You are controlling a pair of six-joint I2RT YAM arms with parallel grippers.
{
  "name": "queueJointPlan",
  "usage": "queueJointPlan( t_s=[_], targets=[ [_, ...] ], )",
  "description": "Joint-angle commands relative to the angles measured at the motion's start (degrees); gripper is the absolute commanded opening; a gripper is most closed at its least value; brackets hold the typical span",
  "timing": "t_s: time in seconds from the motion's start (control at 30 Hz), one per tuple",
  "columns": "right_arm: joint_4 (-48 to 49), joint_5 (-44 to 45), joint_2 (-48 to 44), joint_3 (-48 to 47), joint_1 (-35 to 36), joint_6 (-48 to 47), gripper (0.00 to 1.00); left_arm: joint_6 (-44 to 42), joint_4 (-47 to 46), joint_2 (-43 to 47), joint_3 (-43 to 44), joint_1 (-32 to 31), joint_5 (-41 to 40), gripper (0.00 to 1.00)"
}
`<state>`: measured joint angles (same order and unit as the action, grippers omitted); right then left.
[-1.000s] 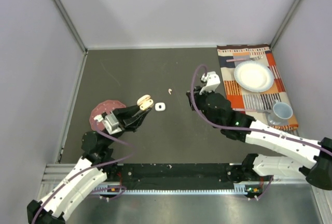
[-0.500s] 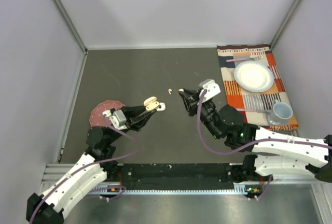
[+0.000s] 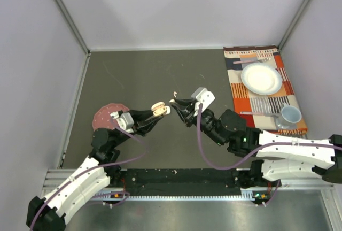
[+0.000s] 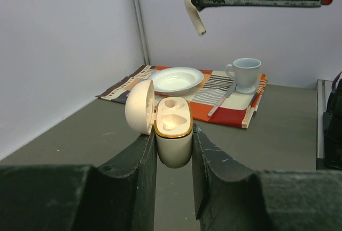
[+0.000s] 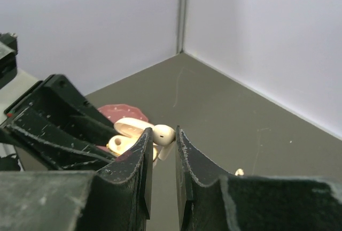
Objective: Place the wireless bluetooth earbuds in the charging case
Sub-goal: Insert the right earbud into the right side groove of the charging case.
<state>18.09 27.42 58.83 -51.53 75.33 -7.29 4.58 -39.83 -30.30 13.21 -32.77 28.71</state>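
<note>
Peach open case (image 4: 173,129) clamped by left end effector (image 4: 172,146), earbud (image 5: 163,133) pinched by right end effector (image 5: 162,141), placemat (image 4: 235,114) behind.

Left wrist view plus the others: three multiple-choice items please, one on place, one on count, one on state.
1. Where is the open charging case? A on the placemat; B clamped in the left gripper; C on the plate.
2. How many of its sockets are filled? A none; B one; C two.
3. The right gripper is: A open and empty; B shut and empty; C shut on an earbud.
Key: 1 B, dark fingers flank the case body. 2 A, both hollows show bare. 3 C, its fingers pinch the earbud's head, stem pointing down.
</note>
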Motion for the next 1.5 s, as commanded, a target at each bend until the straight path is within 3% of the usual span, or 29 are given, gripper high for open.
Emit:
queueJointPlan(
  t_s=[0.0, 0.6, 1.47],
  targets=[
    [3.00, -1.94, 2.51, -2.09, 1.92, 0.70, 0.00, 0.43, -1.91, -0.28, 1.99, -0.18, 0.65, 0.00],
    [9.86, 3.78, 8.49, -1.03, 4.04, -3.87, 0.00, 0.34, -1.74, 0.33, 1.73, -0.18, -0.14, 0.00],
    [10.39, 7.56, 11.75, -1.73, 4.12, -4.05, 0.00, 0.08, -1.39, 1.56, 1.38, -0.18, -1.55, 0.00]
  ],
)
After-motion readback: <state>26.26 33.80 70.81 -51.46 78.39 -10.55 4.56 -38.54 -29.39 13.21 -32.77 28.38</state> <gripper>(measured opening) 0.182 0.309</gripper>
